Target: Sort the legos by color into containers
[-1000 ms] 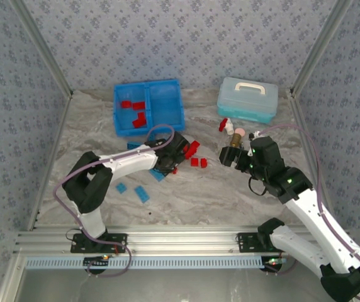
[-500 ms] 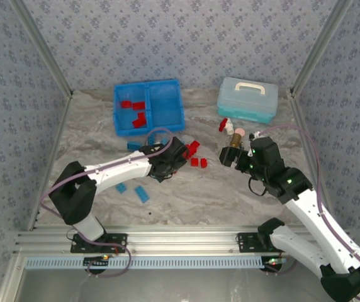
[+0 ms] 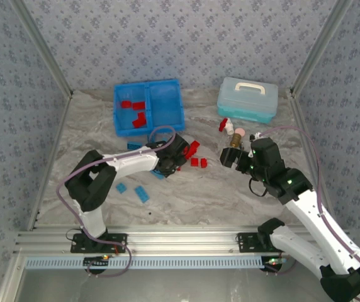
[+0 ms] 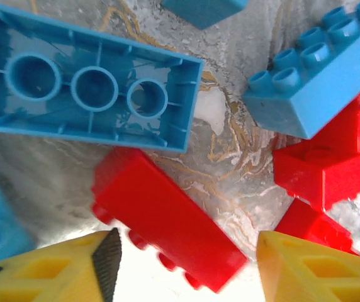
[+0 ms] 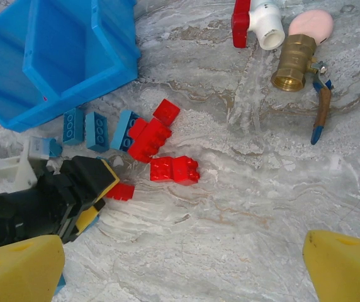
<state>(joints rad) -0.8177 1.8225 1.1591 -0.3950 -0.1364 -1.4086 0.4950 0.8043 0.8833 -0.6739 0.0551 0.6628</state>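
grey-veined marble tabletop, blue floral wallpaper around it. red legos lie in the blue tray's left compartment. in front of the tray, the left gripper is spread over a loose red lego. the right gripper, right of the tray, gapes empty.

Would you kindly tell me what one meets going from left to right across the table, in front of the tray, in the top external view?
small blue brick → longer blue brick → left gripper → pair of red bricks → right gripper
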